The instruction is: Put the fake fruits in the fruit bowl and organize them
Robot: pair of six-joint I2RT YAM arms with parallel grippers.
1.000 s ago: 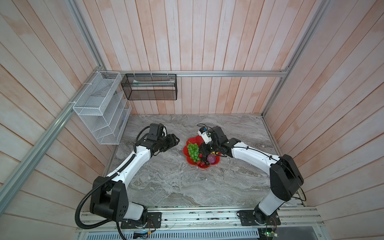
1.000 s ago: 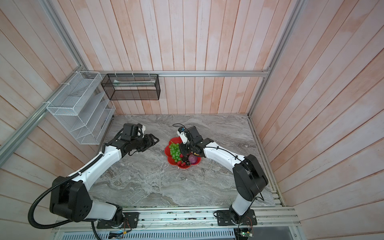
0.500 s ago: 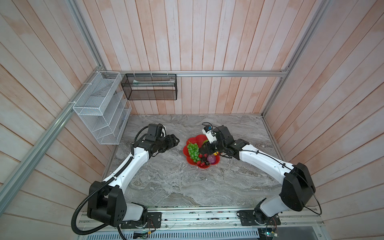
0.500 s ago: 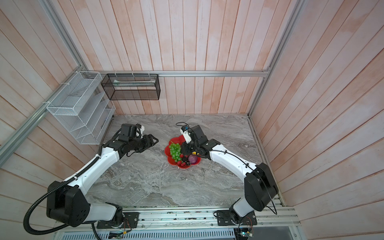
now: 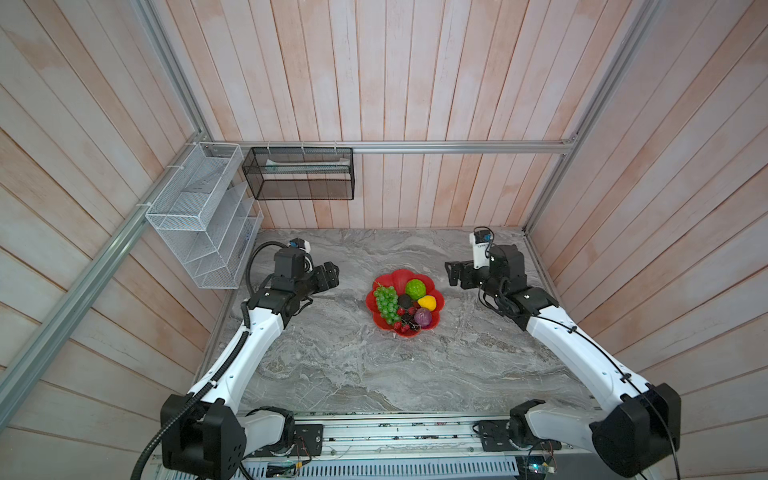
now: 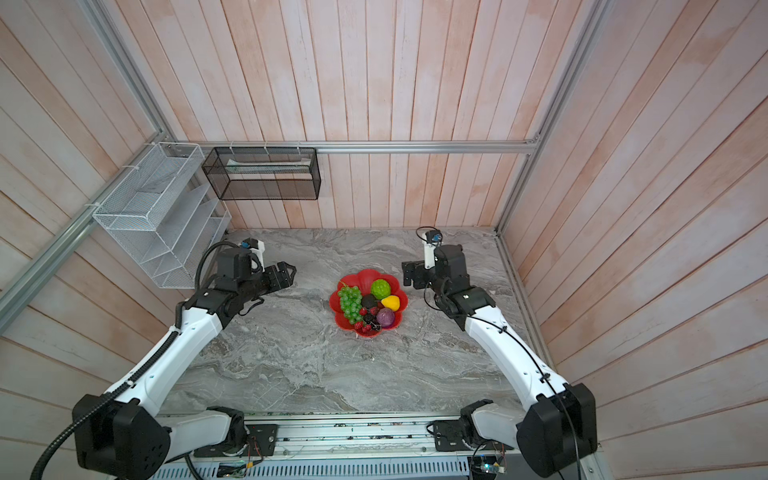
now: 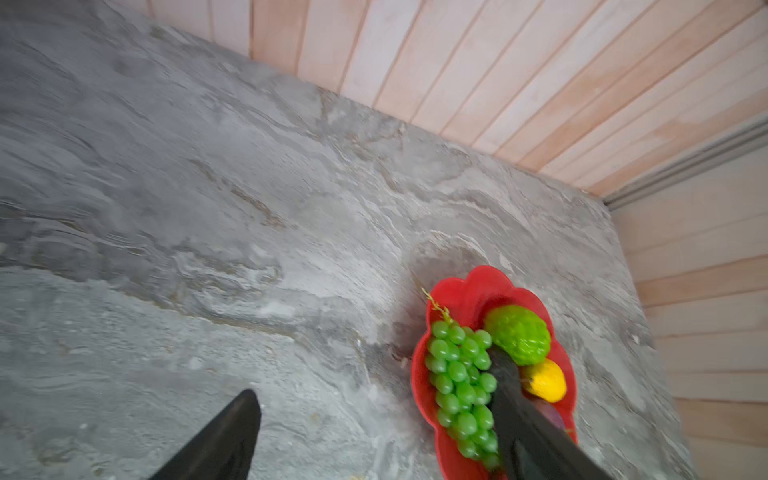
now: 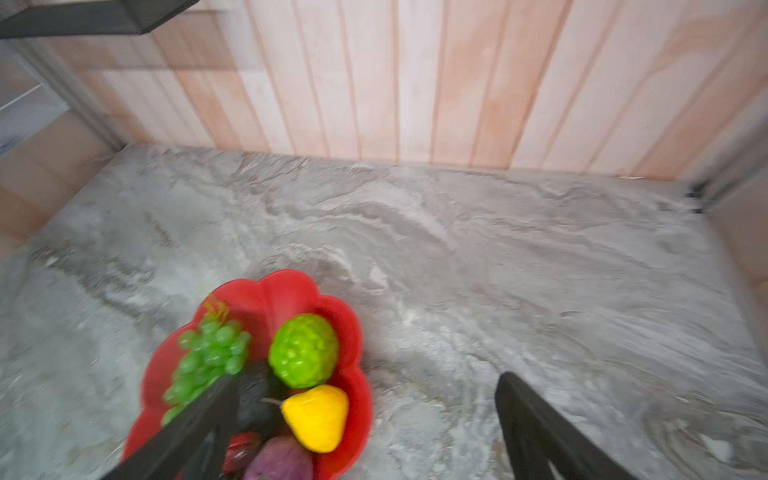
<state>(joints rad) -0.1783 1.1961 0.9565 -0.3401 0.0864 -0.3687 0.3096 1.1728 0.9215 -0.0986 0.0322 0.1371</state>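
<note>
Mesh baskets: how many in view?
2. The white tiered basket hangs at the left. The black basket hangs at the back, just beside it. Both show in both top views, and nothing suggests a hidden one.

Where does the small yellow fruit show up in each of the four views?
In a top view: small yellow fruit, right side of the fruit bowl.
In a top view: fruit, same spot.
Left wrist: fruit, in the bowl, in plain view.
Right wrist: fruit, in the bowl, unobstructed.
Landmark: bumpy lime-green ball beside it.
</note>
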